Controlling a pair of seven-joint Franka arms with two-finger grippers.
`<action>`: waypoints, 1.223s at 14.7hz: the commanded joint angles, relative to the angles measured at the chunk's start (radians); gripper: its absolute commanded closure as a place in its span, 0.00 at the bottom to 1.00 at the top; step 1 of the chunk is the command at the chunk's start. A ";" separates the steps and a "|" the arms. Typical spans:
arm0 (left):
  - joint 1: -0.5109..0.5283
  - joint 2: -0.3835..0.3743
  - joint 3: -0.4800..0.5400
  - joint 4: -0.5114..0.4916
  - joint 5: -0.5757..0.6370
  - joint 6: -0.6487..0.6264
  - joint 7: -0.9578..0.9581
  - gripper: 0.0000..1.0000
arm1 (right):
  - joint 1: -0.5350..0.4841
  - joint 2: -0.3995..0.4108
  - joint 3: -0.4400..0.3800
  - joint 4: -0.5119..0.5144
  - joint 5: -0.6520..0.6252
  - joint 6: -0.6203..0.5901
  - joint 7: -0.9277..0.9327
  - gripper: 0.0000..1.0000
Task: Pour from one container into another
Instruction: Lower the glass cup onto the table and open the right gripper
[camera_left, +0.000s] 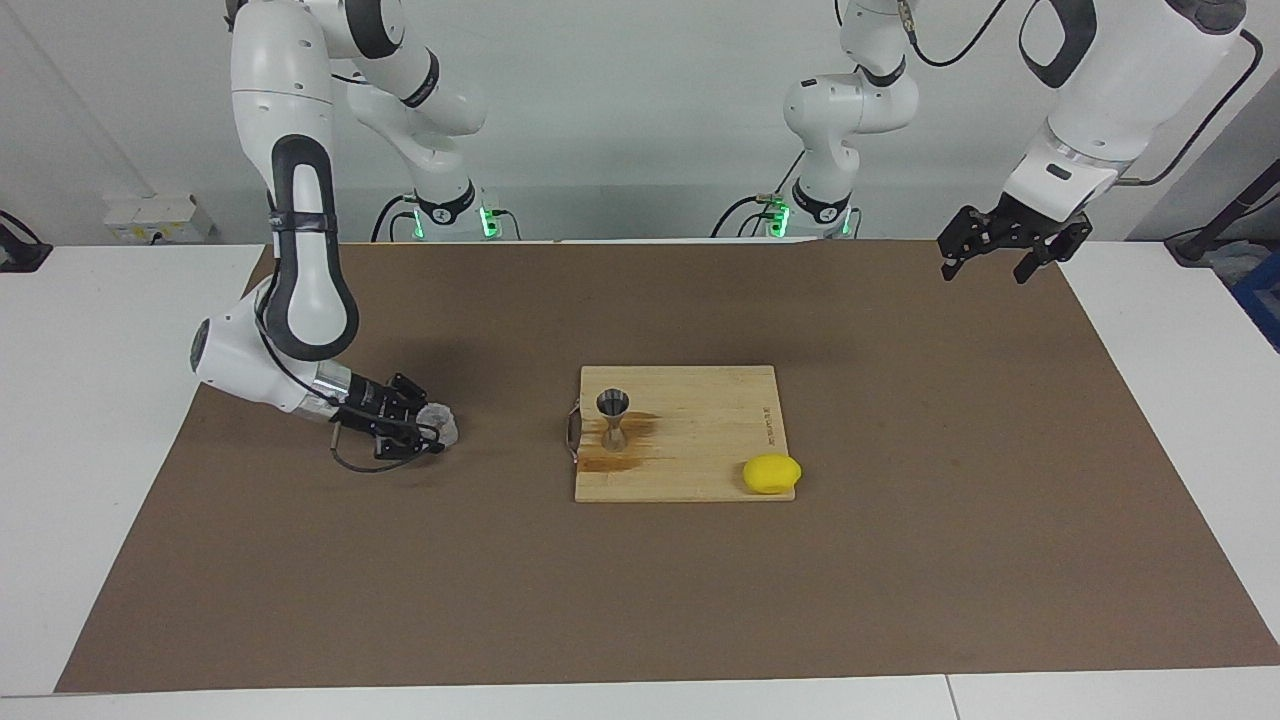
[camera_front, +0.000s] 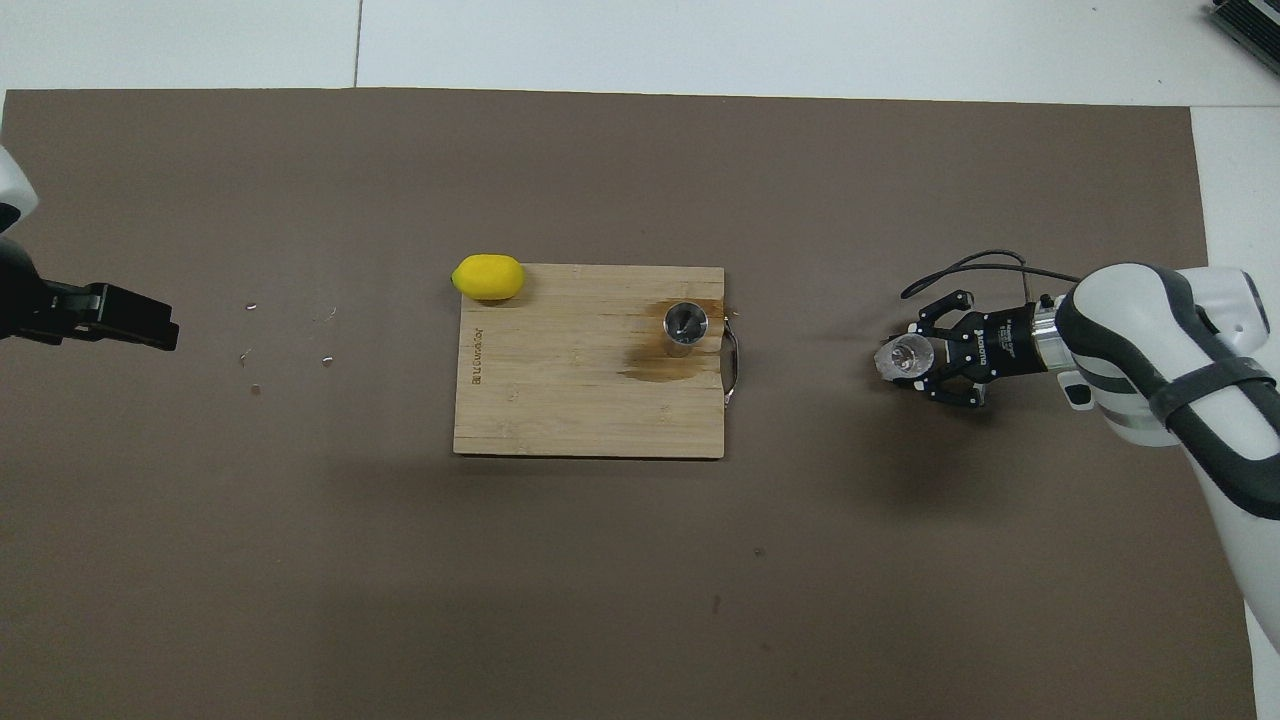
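Upright jigger (camera_left: 613, 419) on board (camera_left: 700, 470), clear cup (camera_left: 440, 425) apart

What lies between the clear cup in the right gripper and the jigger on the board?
Only bare brown mat and the board's metal handle separate clear cup from jigger, clearest overhead.

Bright, even overhead light; soft shadows; sharp focus.

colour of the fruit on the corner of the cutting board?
Plain bright yellow; the lemon shows best in the overhead view, on the wooden board.
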 joint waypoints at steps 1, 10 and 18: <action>0.011 -0.020 -0.007 -0.019 0.012 -0.006 0.007 0.00 | -0.002 -0.023 0.010 -0.043 0.024 0.038 -0.025 0.00; 0.011 -0.019 -0.007 -0.019 0.011 -0.006 0.007 0.00 | -0.015 -0.230 0.006 -0.131 -0.232 0.024 -0.169 0.00; 0.011 -0.020 -0.007 -0.019 0.011 -0.006 0.007 0.00 | 0.005 -0.302 0.010 -0.122 -0.634 -0.097 -0.396 0.00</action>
